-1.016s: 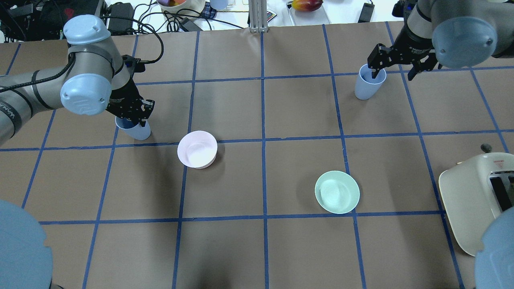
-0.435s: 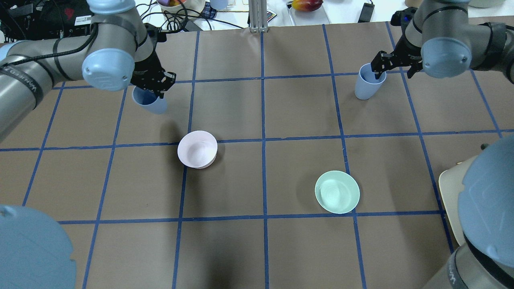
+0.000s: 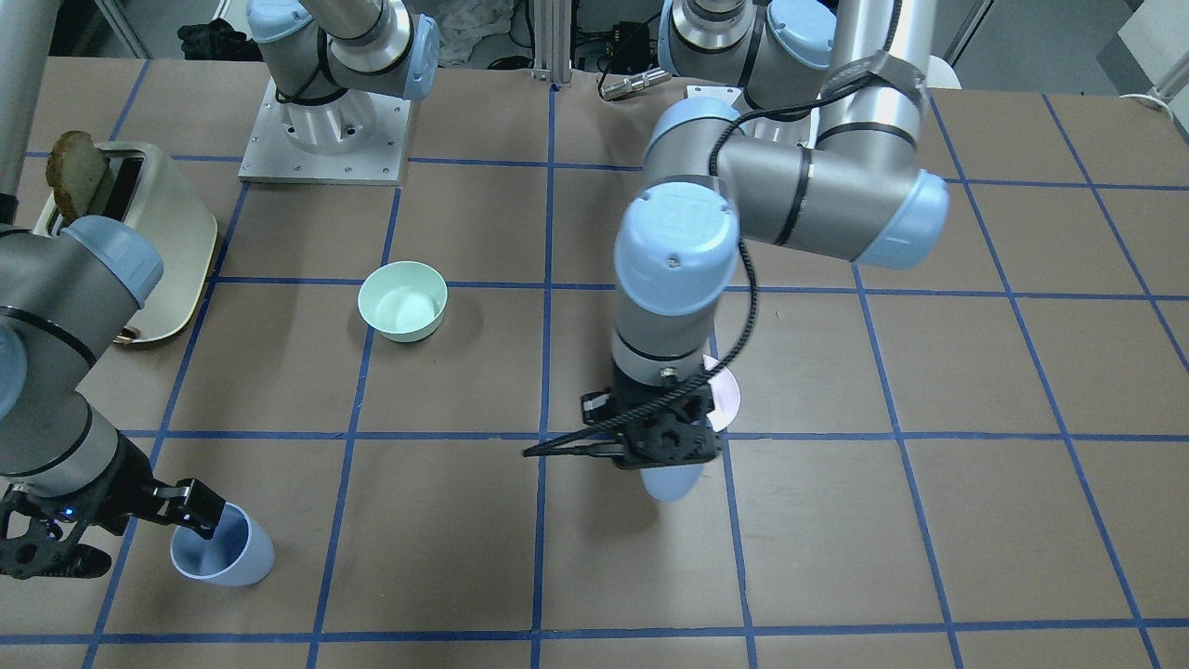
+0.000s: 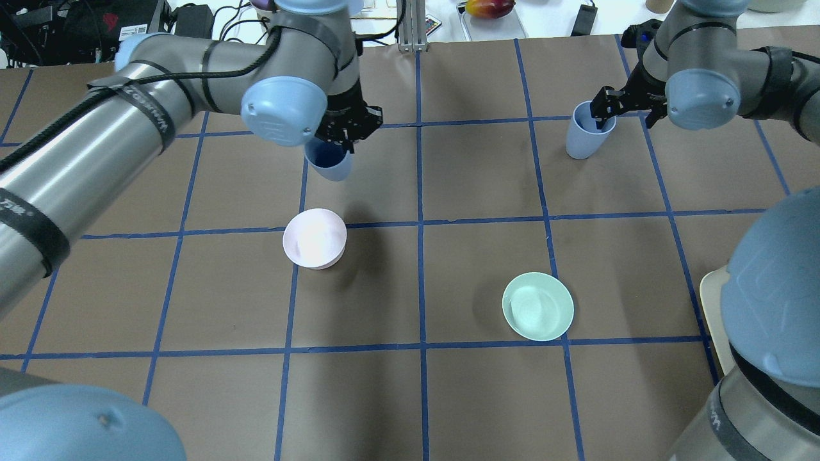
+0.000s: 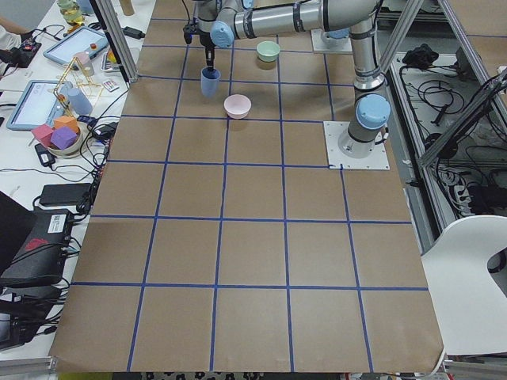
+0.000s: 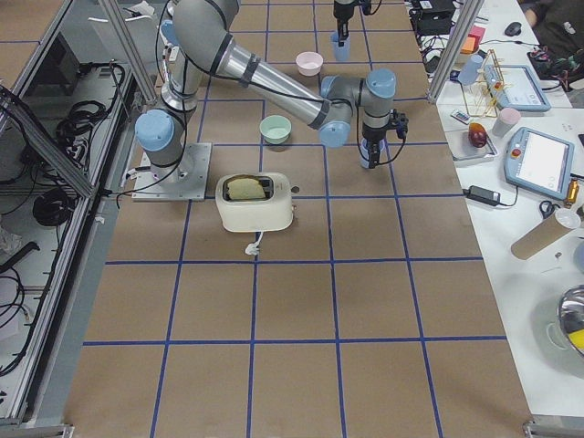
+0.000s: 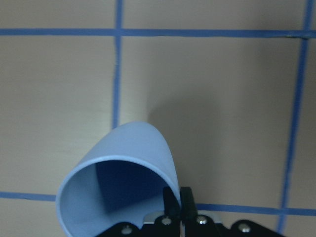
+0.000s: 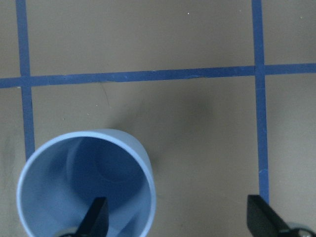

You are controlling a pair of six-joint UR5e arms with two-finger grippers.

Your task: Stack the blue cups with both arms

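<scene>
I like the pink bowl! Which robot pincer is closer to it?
Left. The left pincer holds a blue cup in the air just past the pink bowl. The right pincer is far across the table, open over the rim of the other cup.

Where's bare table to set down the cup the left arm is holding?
Free: the squares between the held cup and the other cup, the patch between pink bowl and green bowl, and the row on the robot's side of both bowls. Crowded: by the right tool at the other cup, and near the toaster.
</scene>
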